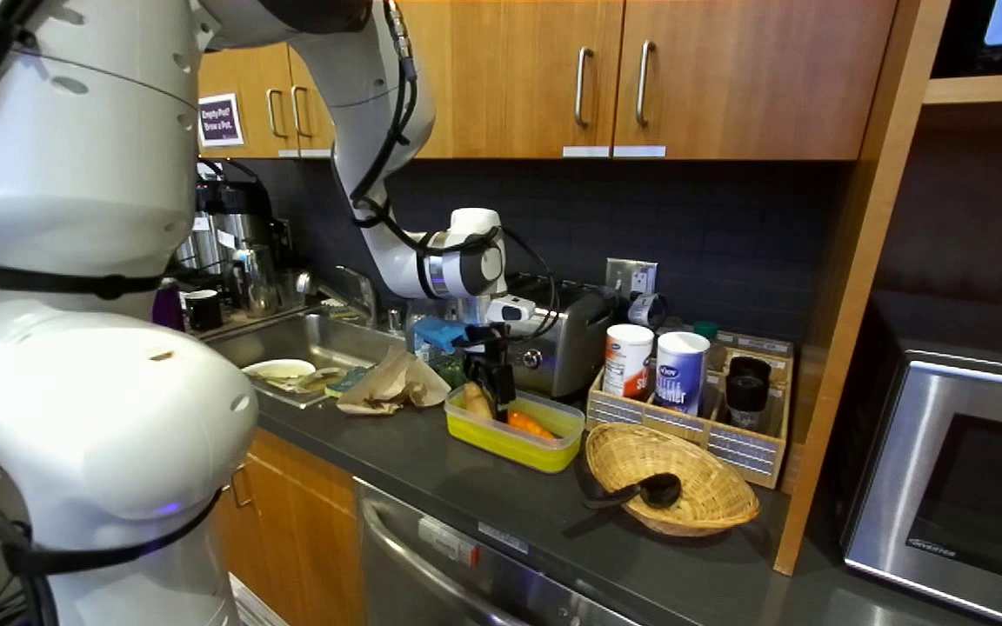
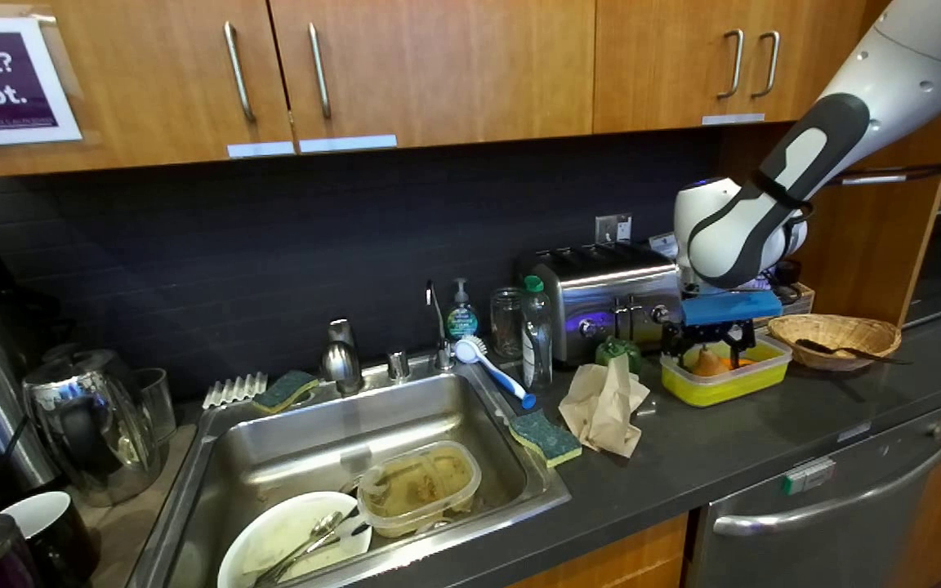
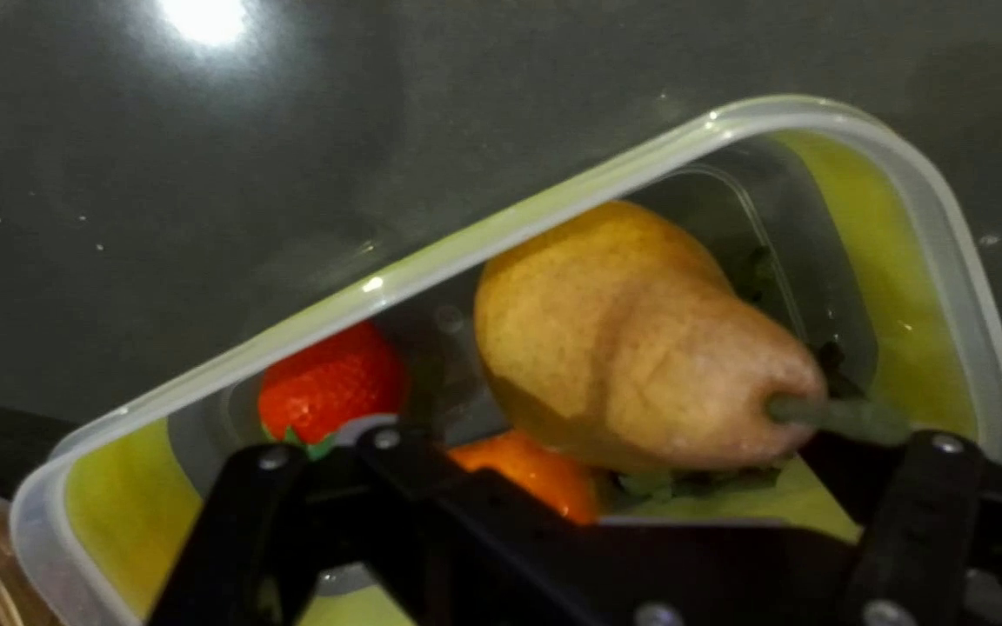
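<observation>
Over the yellow tub (image 2: pixel 736 390), gripper (image 2: pixel 706 351) is down near the rim, fingers apart. Pear (image 3: pixel 623 330) sits in the tub right by the fingers; can't tell if they touch it. Strawberry (image 3: pixel 331 382) plus an orange item (image 3: pixel 544 474), part hidden by the gripper, also in there. Basket (image 1: pixel 640 452) with black ladle (image 1: pixel 662 491) nearby; toaster (image 2: pixel 613 306) wall side, crumpled paper (image 2: pixel 605 408) just beside.

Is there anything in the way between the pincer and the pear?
Nothing visible stands between the open pincer and the pear inside the yellow container. An orange item lies beside the pear, partly hidden by the pincer in the wrist view, so it might crowd a grasp.
</observation>
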